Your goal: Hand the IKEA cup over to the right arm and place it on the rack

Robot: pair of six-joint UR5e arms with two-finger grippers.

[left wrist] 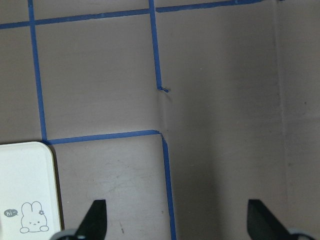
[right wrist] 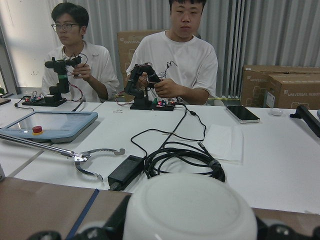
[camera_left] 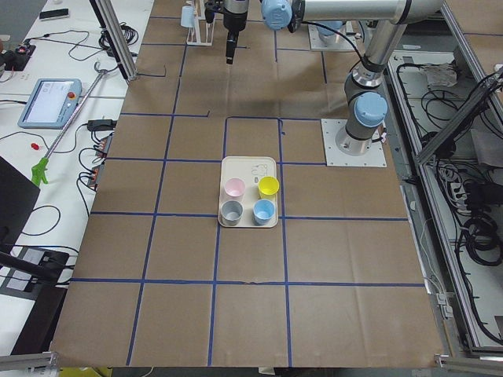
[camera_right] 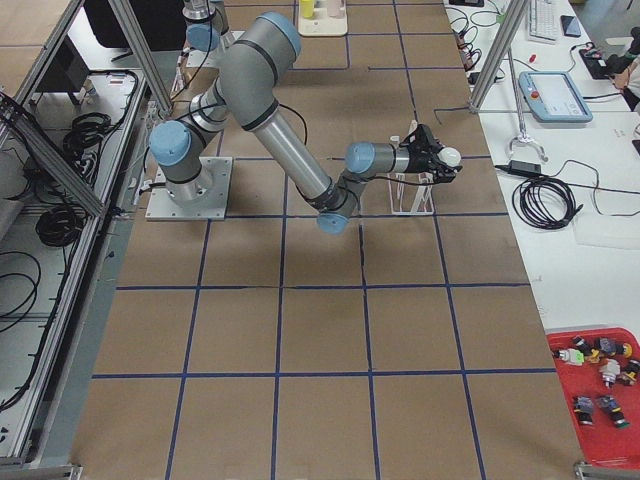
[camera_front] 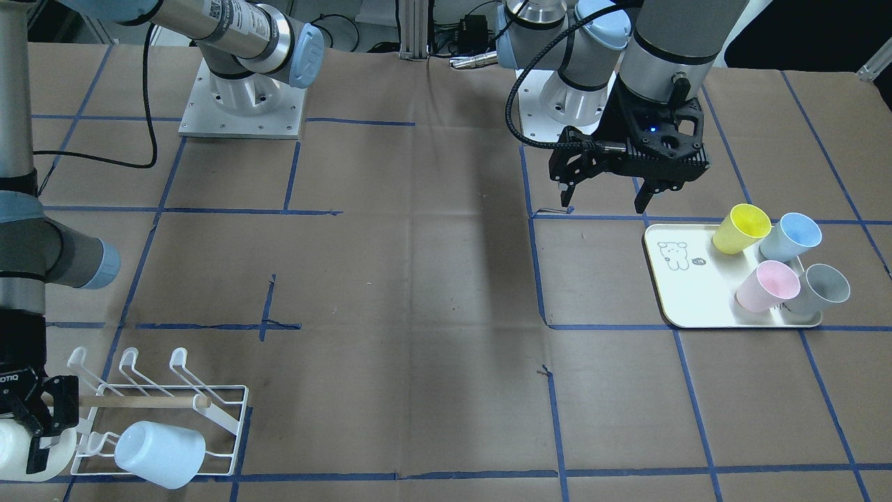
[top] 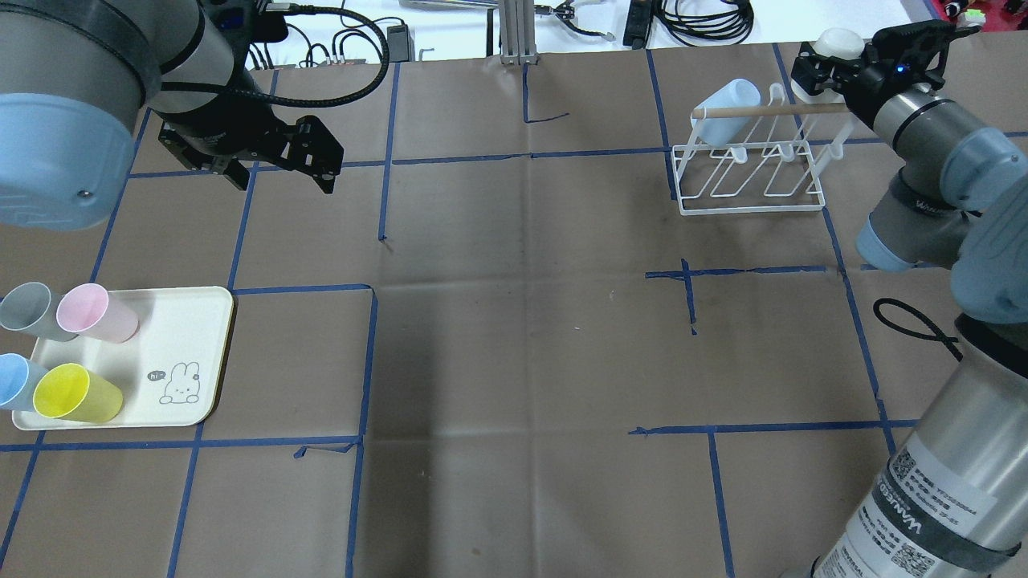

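Observation:
My right gripper [top: 835,66] is opening to let go of a white IKEA cup [top: 838,42] on its side just off the end of the white wire rack [top: 751,172], near the tip of the wooden dowel. In the front view this gripper [camera_front: 33,438] and the cup [camera_front: 15,450] are at the bottom left. The cup's base [right wrist: 190,212] fills the bottom of the right wrist view. A light blue cup [camera_front: 160,453] hangs on the rack [camera_front: 230,418]. My left gripper [top: 281,178] is open and empty above bare table beyond the cream tray [top: 193,353].
The cream tray [camera_front: 686,293] holds several cups: yellow [camera_front: 740,229], blue [camera_front: 791,236], pink [camera_front: 766,286], grey [camera_front: 822,289]. The left wrist view shows the tray's corner [left wrist: 25,190] and blue tape lines. Two operators sit beyond the table's far edge.

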